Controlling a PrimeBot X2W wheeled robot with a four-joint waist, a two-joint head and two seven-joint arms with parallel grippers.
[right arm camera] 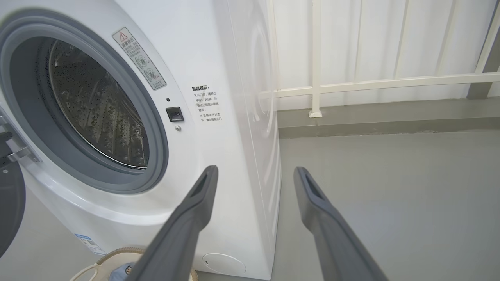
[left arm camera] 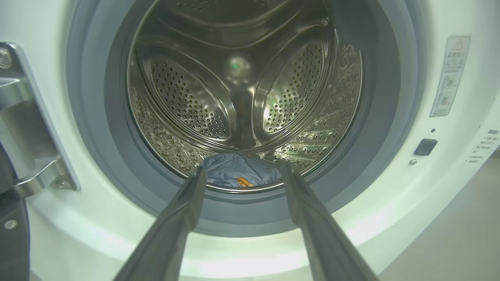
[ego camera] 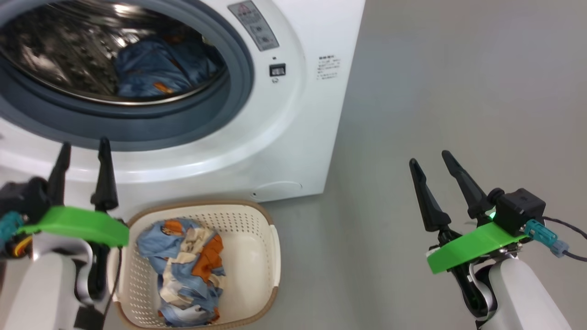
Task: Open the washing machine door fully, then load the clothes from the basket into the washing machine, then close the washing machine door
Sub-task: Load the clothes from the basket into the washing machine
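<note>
The glossy black round door [right arm camera: 8,210] is swung open. 1 blue bear-print garment [ego camera: 151,68] is lodged in the big white washing machine [ego camera: 293,137]; more clothes [ego camera: 188,270] are left in the cream perforated basket [ego camera: 270,256] before it. Left gripper [ego camera: 85,143] and right gripper [ego camera: 429,157] are spread, empty.

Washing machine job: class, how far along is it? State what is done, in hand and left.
Done: the door stands open; one blue piece lies in the drum. In hand: nothing; left claw and right claw are open, empty. Left: clothes in the basket, then closing the door.
</note>
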